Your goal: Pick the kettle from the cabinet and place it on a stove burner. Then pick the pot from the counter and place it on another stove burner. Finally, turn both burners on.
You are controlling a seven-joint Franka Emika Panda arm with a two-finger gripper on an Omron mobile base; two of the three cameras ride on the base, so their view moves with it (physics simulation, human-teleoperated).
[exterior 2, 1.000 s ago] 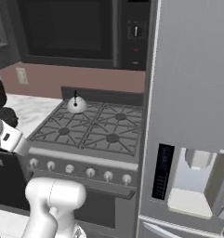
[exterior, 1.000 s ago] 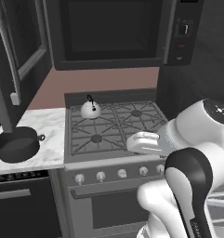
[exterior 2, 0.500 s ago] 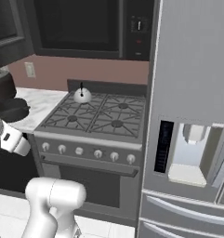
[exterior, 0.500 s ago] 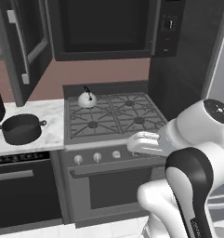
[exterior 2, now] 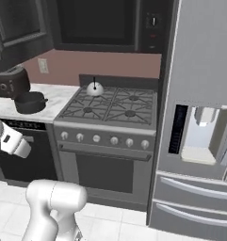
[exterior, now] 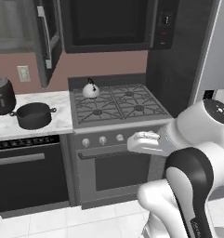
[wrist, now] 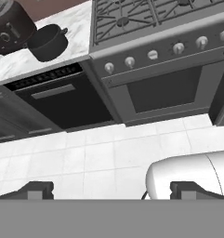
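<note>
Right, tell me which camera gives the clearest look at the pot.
The left base view: the pot sits whole and unblocked on the counter, rim and both side handles visible. In the right base view it is small, at the frame's edge beside the toaster. The hand view shows it tilted, near the top.

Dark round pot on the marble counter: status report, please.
Gripper open, empty. Dark round pot on marble counter, untouched. White-silver kettle on rear-left burner. Nothing blocking.
</note>
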